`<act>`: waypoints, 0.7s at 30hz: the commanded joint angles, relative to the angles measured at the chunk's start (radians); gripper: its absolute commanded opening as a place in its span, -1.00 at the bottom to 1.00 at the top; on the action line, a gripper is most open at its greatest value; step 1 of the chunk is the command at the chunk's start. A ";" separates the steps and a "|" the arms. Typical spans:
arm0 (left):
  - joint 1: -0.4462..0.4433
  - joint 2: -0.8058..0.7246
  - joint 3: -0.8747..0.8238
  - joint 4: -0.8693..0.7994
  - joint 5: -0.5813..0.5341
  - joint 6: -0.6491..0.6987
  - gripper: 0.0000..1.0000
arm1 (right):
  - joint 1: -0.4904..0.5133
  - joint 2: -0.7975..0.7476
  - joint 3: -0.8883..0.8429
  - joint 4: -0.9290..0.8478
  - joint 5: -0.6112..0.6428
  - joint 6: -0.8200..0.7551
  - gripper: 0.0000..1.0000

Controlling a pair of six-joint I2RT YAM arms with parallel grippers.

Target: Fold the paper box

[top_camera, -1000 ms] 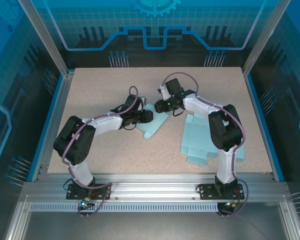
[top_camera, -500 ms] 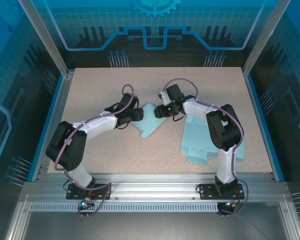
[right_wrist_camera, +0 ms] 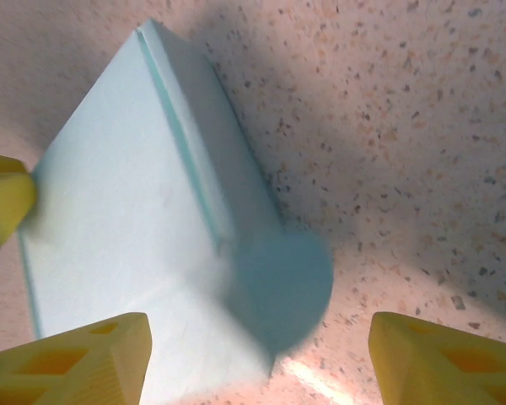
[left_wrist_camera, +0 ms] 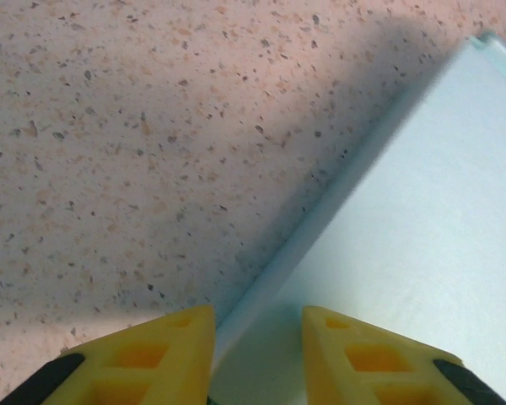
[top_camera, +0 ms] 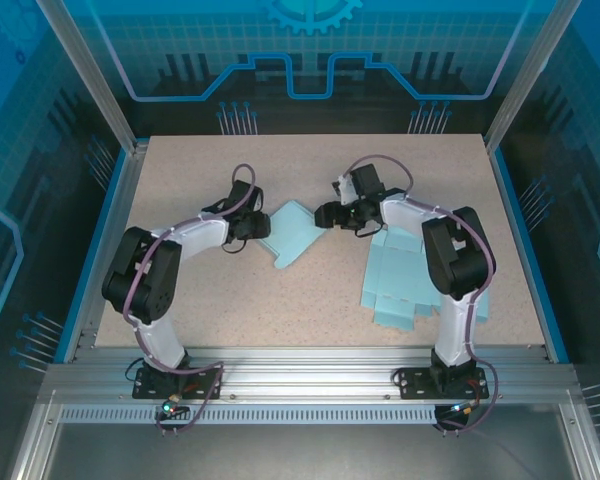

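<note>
The paper box [top_camera: 296,233] is a light blue, partly folded piece lying in the middle of the table. My left gripper [top_camera: 263,228] sits at its left edge. In the left wrist view the box's folded edge [left_wrist_camera: 320,236] runs between the yellow fingers [left_wrist_camera: 164,350], and the left gripper [left_wrist_camera: 257,337] stands narrowly open around it. My right gripper [top_camera: 323,215] is at the box's upper right corner, wide open. In the right wrist view the box [right_wrist_camera: 126,228] and its round tab [right_wrist_camera: 282,287] lie between the spread fingers of the right gripper [right_wrist_camera: 261,363].
Several flat light blue paper cut-outs [top_camera: 412,280] lie in a pile on the right half of the table, under the right arm. Aluminium frame posts and blue walls [top_camera: 100,200] ring the speckled table [top_camera: 280,170].
The left arm has drawn back to the left and its jaws have narrowed. The right gripper has stayed nearly in place and opened wider. More of the box now shows between them.
</note>
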 commanded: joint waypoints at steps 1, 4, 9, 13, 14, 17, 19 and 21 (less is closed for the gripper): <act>0.048 0.062 0.000 -0.084 0.069 0.015 -0.42 | -0.016 0.044 -0.022 0.098 -0.153 0.088 0.41; 0.074 0.084 0.014 -0.091 0.104 0.017 -0.46 | -0.025 0.066 -0.036 0.160 -0.198 0.134 0.43; 0.083 0.092 0.014 -0.084 0.135 0.018 -0.46 | -0.025 0.070 -0.056 0.209 -0.215 0.173 0.43; 0.084 0.082 0.016 -0.067 0.168 0.009 -0.38 | 0.004 0.079 -0.065 0.234 -0.232 0.185 0.33; 0.084 0.078 0.018 -0.065 0.174 0.006 -0.36 | 0.010 0.081 -0.071 0.249 -0.236 0.191 0.31; 0.083 0.064 0.036 -0.076 0.177 0.006 -0.15 | 0.026 0.086 -0.088 0.296 -0.237 0.212 0.24; 0.084 0.049 0.056 -0.095 0.158 0.012 0.06 | 0.032 0.093 -0.089 0.313 -0.235 0.221 0.14; 0.083 0.038 0.079 -0.117 0.129 0.020 0.17 | 0.038 0.100 -0.087 0.326 -0.242 0.228 0.06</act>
